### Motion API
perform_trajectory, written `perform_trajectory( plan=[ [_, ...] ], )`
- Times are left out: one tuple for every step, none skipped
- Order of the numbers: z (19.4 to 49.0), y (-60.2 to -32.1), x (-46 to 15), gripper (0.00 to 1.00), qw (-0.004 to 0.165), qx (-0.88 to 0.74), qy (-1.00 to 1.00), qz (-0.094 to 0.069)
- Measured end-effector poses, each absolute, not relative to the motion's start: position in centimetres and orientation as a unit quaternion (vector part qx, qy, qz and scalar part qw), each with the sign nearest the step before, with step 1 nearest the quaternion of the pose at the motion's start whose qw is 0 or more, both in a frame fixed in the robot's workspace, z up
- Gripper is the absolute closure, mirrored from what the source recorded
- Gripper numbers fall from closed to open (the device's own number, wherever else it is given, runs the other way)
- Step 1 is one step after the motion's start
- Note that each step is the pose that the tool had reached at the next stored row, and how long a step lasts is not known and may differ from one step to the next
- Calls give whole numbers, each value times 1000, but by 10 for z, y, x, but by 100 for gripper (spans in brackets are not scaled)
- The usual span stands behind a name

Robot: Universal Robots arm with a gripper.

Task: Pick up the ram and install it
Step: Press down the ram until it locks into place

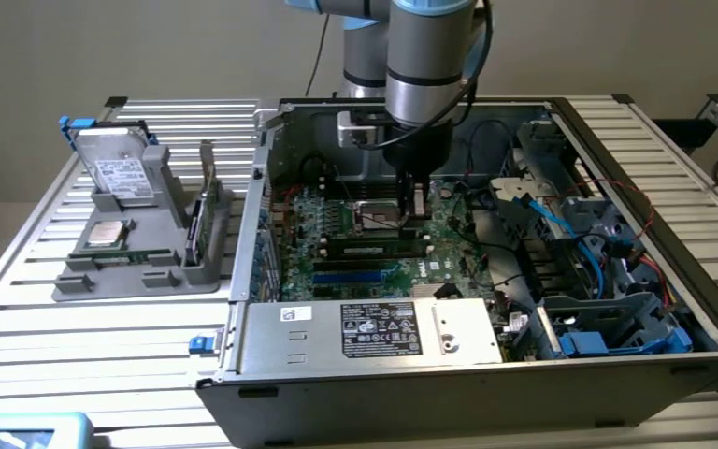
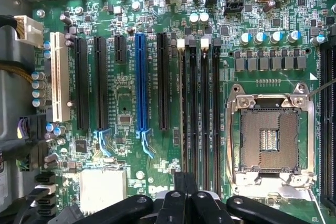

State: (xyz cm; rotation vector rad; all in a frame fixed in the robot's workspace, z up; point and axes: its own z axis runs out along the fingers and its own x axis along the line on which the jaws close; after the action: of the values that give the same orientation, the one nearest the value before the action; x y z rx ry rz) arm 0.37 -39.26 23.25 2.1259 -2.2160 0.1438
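The gripper (image 1: 413, 204) hung low inside the open computer case (image 1: 372, 383), close over the motherboard (image 2: 126, 103). Its jaws were closed, and they had hold of nothing. Just beside the jaws in the exterior view lay a long dark stick with a pale label, probably the ram (image 1: 366, 250). It stood on edge along the memory slots (image 2: 199, 119), seemingly in one of them. The jaws sat at one end of that bank, in line with the slots' length, which suits pressing a stick straight down. Next beyond the slots was the CPU socket (image 2: 273, 135), its frame open and the contact field bare. On the jaws' other side, further off, ran the black expansion slots and one blue expansion slot (image 2: 140, 82). Well away, outside the case, a grey parts tray (image 1: 147, 279) held a square processor chip (image 1: 107, 233) and a hard drive (image 1: 120, 173), each in its own recess for easy grasping.
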Motion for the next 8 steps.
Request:
perform_trajectory(
  plan=[
    [232, -393, 4, 89, 34, 691, -721, 47],
    [232, -393, 4, 89, 34, 691, -721, 47],
    [232, -393, 4, 89, 34, 691, -721, 47],
    [231, -393, 4, 89, 34, 690, -721, 47],
    [231, -392, 3, 89, 34, 690, -721, 47],
    [231, -392, 3, 89, 34, 690, -722, 47],
    [231, -392, 3, 89, 33, 690, -722, 46],
    [230, -392, 3, 89, 33, 690, -722, 46]
  ],
)
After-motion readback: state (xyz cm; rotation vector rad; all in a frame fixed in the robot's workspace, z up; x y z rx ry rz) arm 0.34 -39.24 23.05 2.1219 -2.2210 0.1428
